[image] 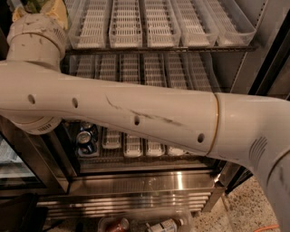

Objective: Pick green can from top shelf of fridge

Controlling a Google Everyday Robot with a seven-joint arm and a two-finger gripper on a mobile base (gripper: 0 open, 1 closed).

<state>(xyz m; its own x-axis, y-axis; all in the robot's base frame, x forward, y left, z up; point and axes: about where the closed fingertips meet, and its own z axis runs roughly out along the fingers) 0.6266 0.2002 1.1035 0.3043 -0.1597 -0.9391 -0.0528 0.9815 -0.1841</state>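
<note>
So the big cream plastic arm [136, 113] hogs most of the view. It runs as a fat smooth tube from the lower right across to a round elbow joint [31, 122] on the left, then turns straight up through a ribbed cylinder to the top-left corner. It has a few small holes and some dark scuffs along it. The gripper [38, 10] is right up there, mostly cut off by the top edge, with just some tan bits showing. I honestly can't tell whether the jaws are spread or pinching anything. Between those tan bits there's a sliver of shiny green, which looks like the green can [31, 3], just left of the top shelf [158, 47]. Too little shows to say which way its long axis runs. Behind that is the fridge [149, 181], with a brushed stainless base and wire racks. The top shelf carries long white slotted trays [124, 22] running front to back, and a couple of blue cans [85, 138] sit upright on the low rack.
</note>
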